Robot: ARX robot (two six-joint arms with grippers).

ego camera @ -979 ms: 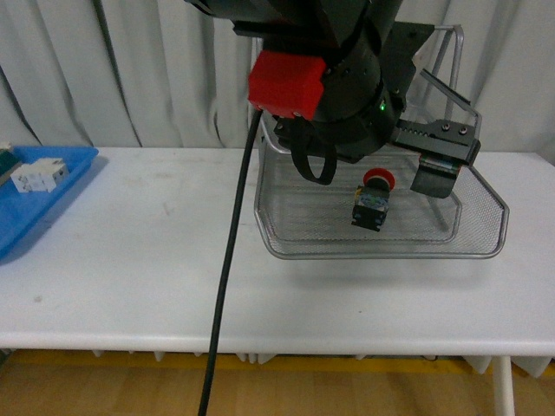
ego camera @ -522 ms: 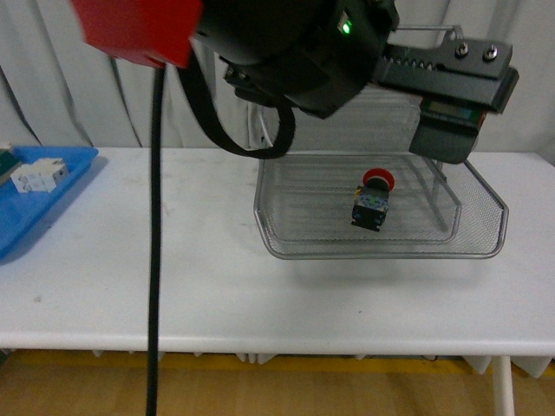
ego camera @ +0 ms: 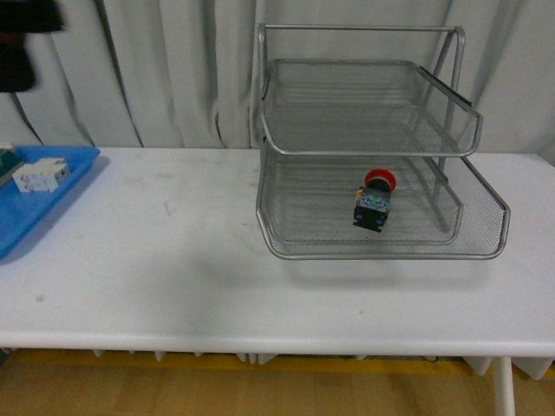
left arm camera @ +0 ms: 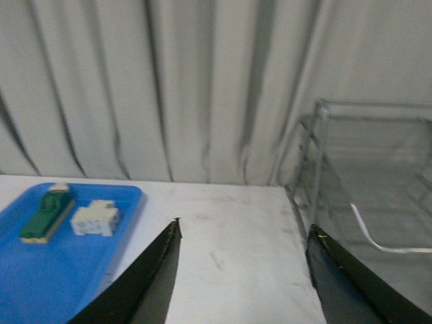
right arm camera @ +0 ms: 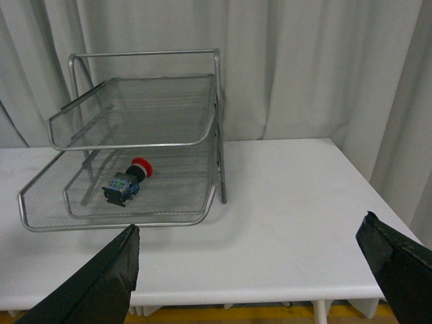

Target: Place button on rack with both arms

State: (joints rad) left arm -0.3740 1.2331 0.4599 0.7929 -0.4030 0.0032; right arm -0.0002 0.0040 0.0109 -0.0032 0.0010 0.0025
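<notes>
White table [ego camera: 156, 260] bears rack [ego camera: 381, 255] holding button [ego camera: 375, 201]; left tool [left arm camera: 245, 226] is half open and right tool [right arm camera: 250, 224] gapes wide.

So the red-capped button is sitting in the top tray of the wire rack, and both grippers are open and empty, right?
Not quite. The button lies in a lower tray of the rack, beneath the top tray, as the front view shows. The rest holds: the left gripper and the right gripper are both open and empty.
</notes>
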